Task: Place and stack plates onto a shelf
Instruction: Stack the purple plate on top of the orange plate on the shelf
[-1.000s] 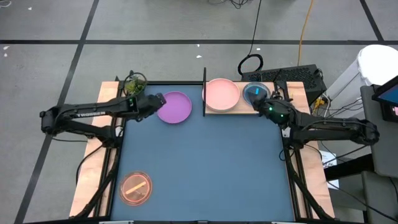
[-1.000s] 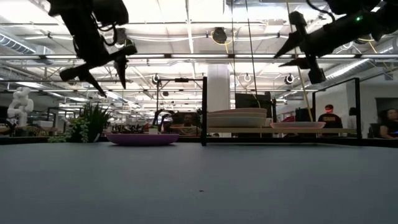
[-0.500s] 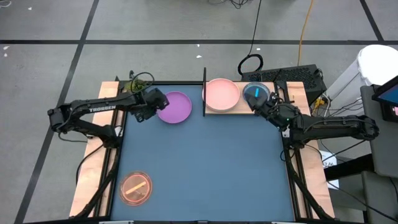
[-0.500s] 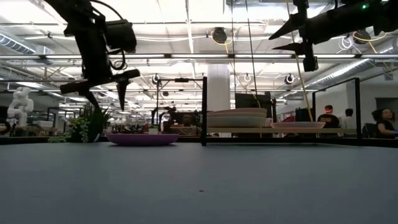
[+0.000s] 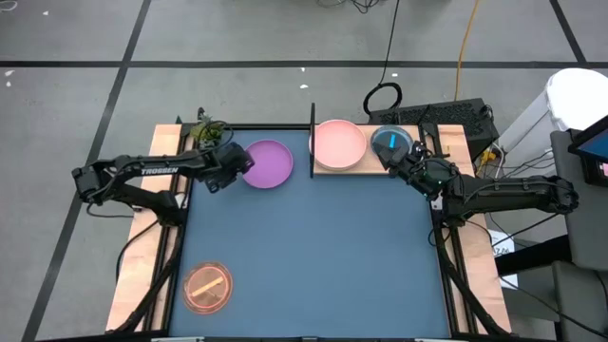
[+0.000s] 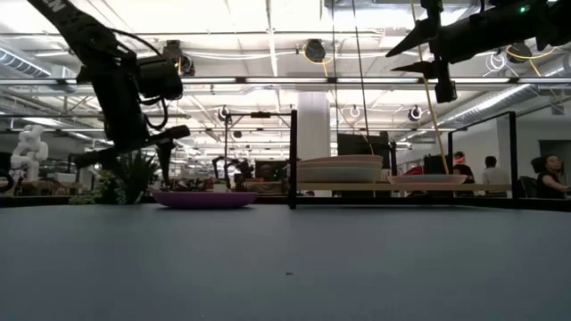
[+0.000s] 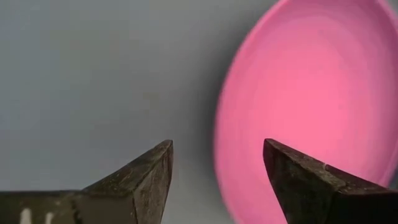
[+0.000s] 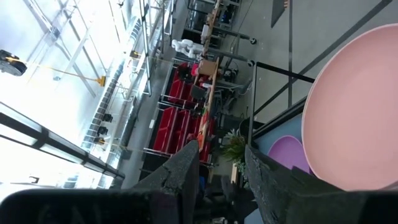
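Now left gripper [image 5: 246, 160] jaws wide, straddling left rim of round purple plastic plate [image 5: 269, 163] on mat, lined up to pinch; right gripper [image 5: 393, 158] empty, part-open, above shelf's [image 5: 328, 170] near edge by small cyan translucent dish [image 5: 389, 142]

Bright, even light pours down from ceiling strips [image 6: 268, 40], glaring white across the low view. The mat [image 5: 313, 247] shows only soft shadows. Up close, the purple plate [image 7: 311, 93] blurs and reads pink; ceiling glare [image 8: 56, 93] washes out the left part of the right wrist view.
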Controlling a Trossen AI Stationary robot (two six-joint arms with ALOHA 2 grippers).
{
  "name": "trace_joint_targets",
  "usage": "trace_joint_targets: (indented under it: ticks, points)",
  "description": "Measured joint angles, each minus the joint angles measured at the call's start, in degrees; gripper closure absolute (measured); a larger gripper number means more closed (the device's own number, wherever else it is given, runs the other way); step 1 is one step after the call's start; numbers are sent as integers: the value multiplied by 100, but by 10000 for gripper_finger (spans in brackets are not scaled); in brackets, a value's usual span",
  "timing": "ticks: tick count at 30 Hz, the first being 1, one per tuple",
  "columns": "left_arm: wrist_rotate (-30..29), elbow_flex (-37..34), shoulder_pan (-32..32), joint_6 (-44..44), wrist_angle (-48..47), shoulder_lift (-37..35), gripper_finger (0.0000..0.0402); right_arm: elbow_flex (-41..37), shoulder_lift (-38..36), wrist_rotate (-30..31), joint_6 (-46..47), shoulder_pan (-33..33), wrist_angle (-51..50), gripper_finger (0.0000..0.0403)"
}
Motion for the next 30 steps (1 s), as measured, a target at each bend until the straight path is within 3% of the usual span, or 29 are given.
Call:
trace_joint_targets:
  ticks: [3, 12, 30]
  points:
    - [0, -183, 0, -13, 456, -2, 149, 0, 0, 0, -9, -2, -34, 287]
    - [-87, -522, 0, -146, 564, -2, 149, 0, 0, 2, -13, -2, -102, 287]
    - [-367, -558, 0, -637, 922, 17, 149, 0, 0, 2, -13, -2, -243, 287]
